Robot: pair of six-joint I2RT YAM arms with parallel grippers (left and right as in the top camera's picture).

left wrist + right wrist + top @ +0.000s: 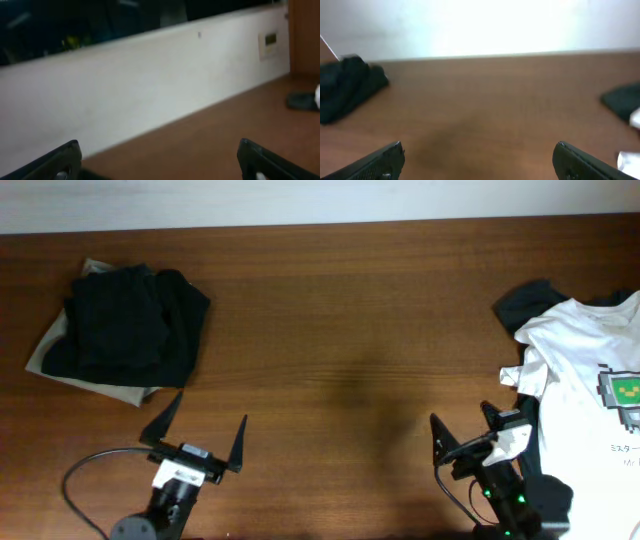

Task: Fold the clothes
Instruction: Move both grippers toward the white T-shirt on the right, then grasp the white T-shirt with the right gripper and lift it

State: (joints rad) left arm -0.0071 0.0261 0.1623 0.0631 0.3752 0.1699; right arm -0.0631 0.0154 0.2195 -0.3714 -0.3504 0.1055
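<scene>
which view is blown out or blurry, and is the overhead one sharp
Overhead: sharp, evenly lit, the white T-shirt and black pile crisp, a faint dark patch on the table. Left wrist: dim and soft all over, the wall grey. Right wrist: the wall blown out to white glare, the black pile blurred.

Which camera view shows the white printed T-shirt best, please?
The overhead view: the white T-shirt lies crumpled at the frame's right edge, print visible. Both wrist views catch only white slivers at their right edges.

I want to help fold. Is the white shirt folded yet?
Not folded: the white shirt lies rumpled and spread, partly over a black shirt.
</scene>
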